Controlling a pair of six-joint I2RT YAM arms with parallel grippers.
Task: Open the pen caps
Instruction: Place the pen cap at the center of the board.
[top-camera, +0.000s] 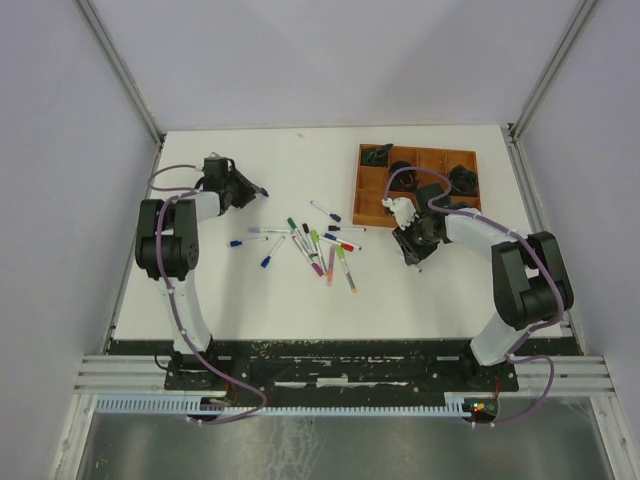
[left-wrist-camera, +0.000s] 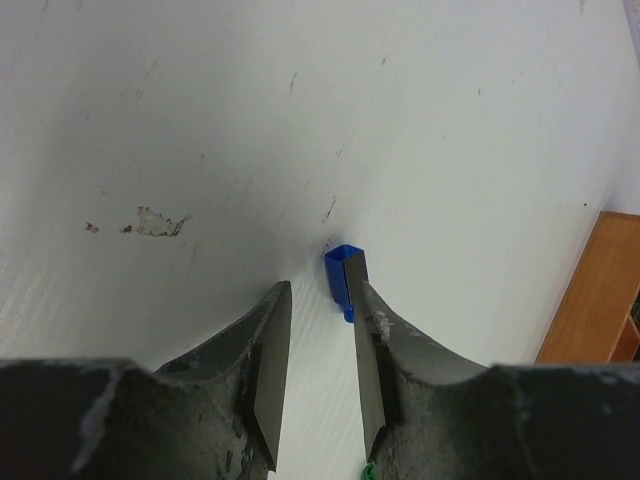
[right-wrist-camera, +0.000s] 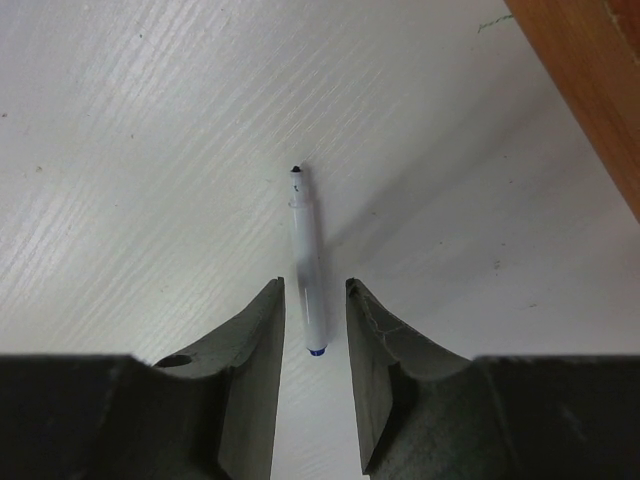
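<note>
White table (top-camera: 440, 300) boxed in by pale grey walls, both arms reaching out over it from the near edge. A brown compartment tray (top-camera: 440, 160) sits far right w/ a few black bits (top-camera: 463, 180) in its cells.

Mid-table there's a loose heap of pens (top-camera: 318, 248), white-grey barrels w/ green, pink, red and blue ends, fanned at all angles. A couple lie apart to the left of the heap.

Left claw (top-camera: 250, 188) is to the left, not far from the heap. In the wrist view the left claw (left-wrist-camera: 320, 292) has its jaws apart, nothing clamped. A blue cap (left-wrist-camera: 343, 272) sits right at the tip of one finger, touching or nearly so; can't tell which. Its long axis runs approx. along the fingers, open mouth pointing away from the wrist. From above the same blue cap (top-camera: 263, 192) shows just beyond the claw tip.

Right claw (top-camera: 415, 252) hangs just in front of the middle of the tray's near edge. Close up, the right claw (right-wrist-camera: 313, 287) is parted too, w/ a gap either side of one pen (right-wrist-camera: 304, 240). The pen's long axis points almost straight away from the wrist, leaning slightly left: dark tip at the far end, blue end near, between the fingers. It looks a bit blurred, so can't tell if it lies flat on the table.
</note>
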